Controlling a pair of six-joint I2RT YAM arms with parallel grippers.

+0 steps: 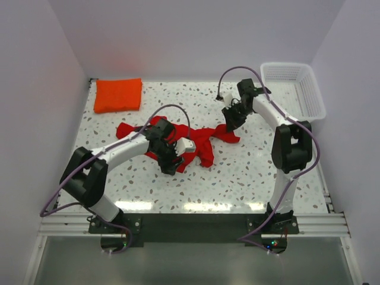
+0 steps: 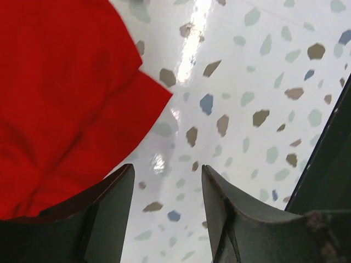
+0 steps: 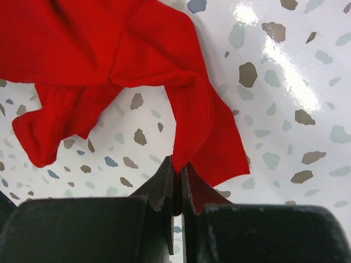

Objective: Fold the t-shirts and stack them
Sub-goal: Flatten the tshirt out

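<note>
A crumpled red t-shirt (image 1: pixel 199 142) lies spread across the middle of the table. An orange t-shirt (image 1: pixel 118 94), folded into a rectangle, rests at the back left. My right gripper (image 3: pixel 178 169) is shut on a fold of the red t-shirt (image 3: pixel 192 109) at its right end, the cloth pinched between the fingertips. My left gripper (image 2: pixel 167 181) stands open over bare tabletop just beside the red t-shirt (image 2: pixel 60 93), whose edge reaches the left finger (image 2: pixel 104 213); nothing lies between the fingers. In the top view the left gripper (image 1: pixel 169 159) is at the shirt's near left side.
A white lattice basket (image 1: pixel 294 86) stands at the back right corner. The speckled table (image 1: pixel 249 172) is bounded by white walls at the back and sides. A dark edge (image 2: pixel 329 170) shows at the right of the left wrist view.
</note>
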